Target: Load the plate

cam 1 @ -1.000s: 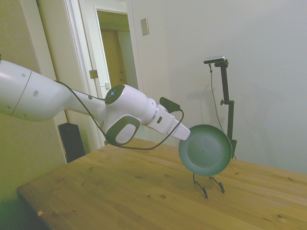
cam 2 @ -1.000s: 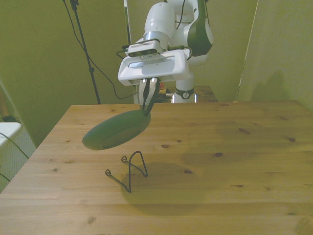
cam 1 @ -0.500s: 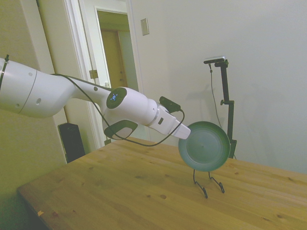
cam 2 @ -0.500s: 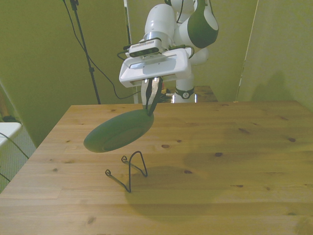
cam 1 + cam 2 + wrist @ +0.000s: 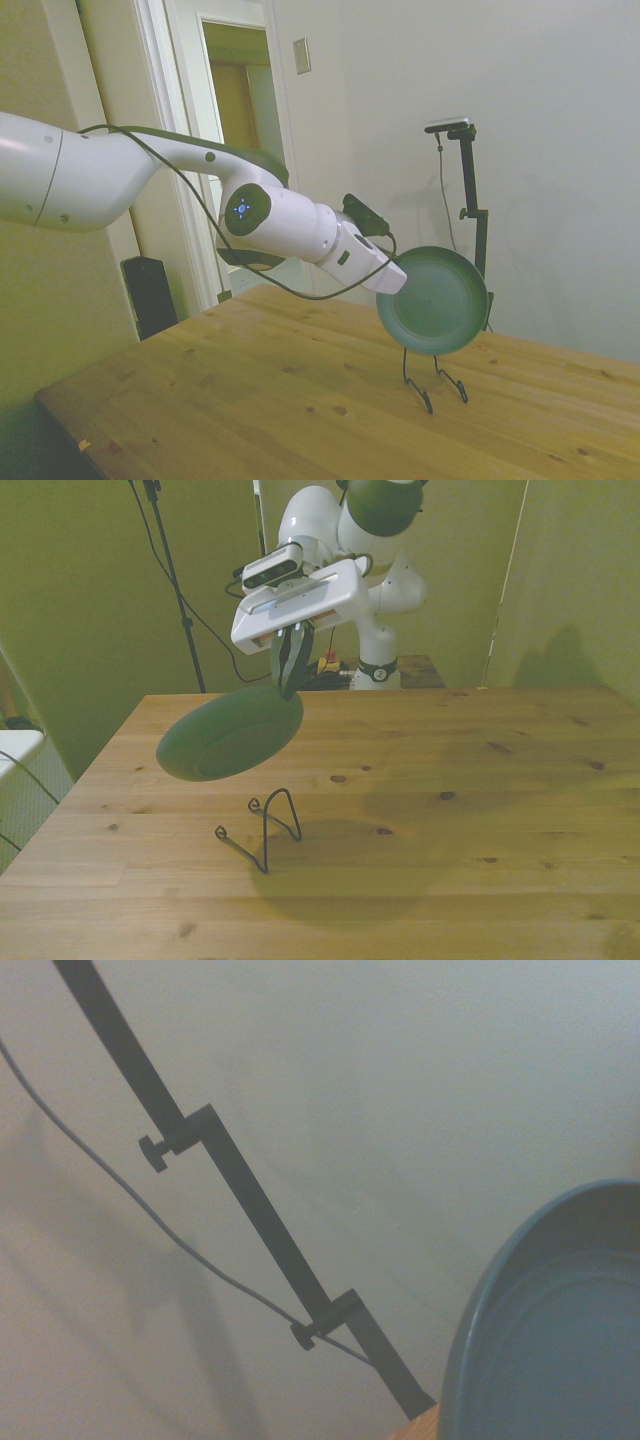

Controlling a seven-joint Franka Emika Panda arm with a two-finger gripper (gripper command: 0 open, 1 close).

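Plate pinched at its rim, in the air over the stand, not yet loaded.

My tool [image 5: 287,670] is pinching the plate [image 5: 230,734] by one edge, so the dish hangs tilted above the wire stand [image 5: 262,826] and clear of the bench [image 5: 450,810]. I judge the risks thus: with so little rim in the pinch, the plate could pivot or slip as I tilt it; if I lower it off-line, its lower edge could miss the cradle, knock the light stand over, or slide out onto the wood. In the side view the plate [image 5: 433,300] covers the stand's top [image 5: 434,382], so the gap between them is hard to gauge. The wrist view shows only a cropped arc of plate [image 5: 560,1330]; the stand is out of it.
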